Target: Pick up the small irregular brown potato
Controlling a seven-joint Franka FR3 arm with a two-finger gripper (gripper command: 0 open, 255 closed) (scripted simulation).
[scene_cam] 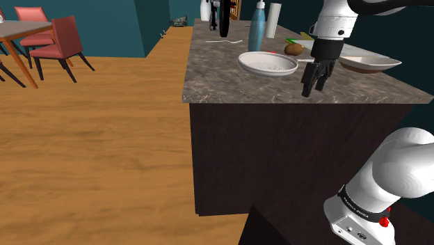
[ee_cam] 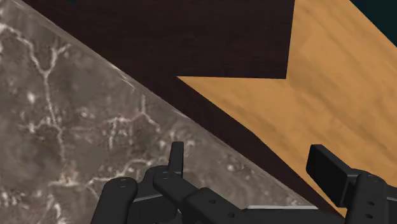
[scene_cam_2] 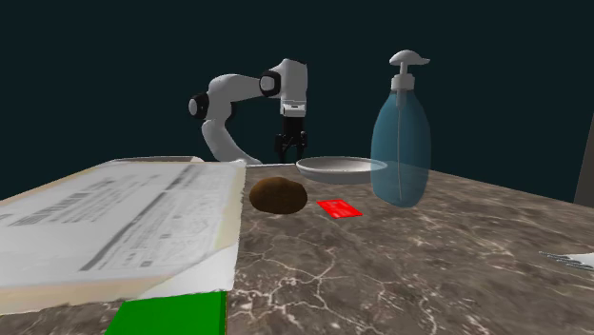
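The small brown potato (scene_cam: pixel 293 49) lies on the grey marbled counter top (scene_cam: pixel 229 83), beyond a white plate (scene_cam: pixel 268 64). In the second exterior view the potato (scene_cam_2: pixel 278 194) rests beside a red card (scene_cam_2: pixel 340 209) and the edge of a printed flat box (scene_cam_2: pixel 114 224). My black gripper (scene_cam: pixel 314 89) hangs open over the counter's near edge, on the stand's side of the plate and well short of the potato. In the wrist view the gripper (ee_cam: pixel 254 162) has its fingers apart with nothing between them, above the counter edge (ee_cam: pixel 191 124) and the wooden floor (ee_cam: pixel 343 83).
A white bowl (scene_cam: pixel 368 64) sits near the gripper. A blue dispenser bottle (scene_cam: pixel 256 26), a white cylinder (scene_cam: pixel 273 19), a black bottle (scene_cam: pixel 224 17) and a fork (scene_cam: pixel 224 42) stand farther back. Red chairs (scene_cam: pixel 59 38) and a table are on the floor at the shoulder view's left.
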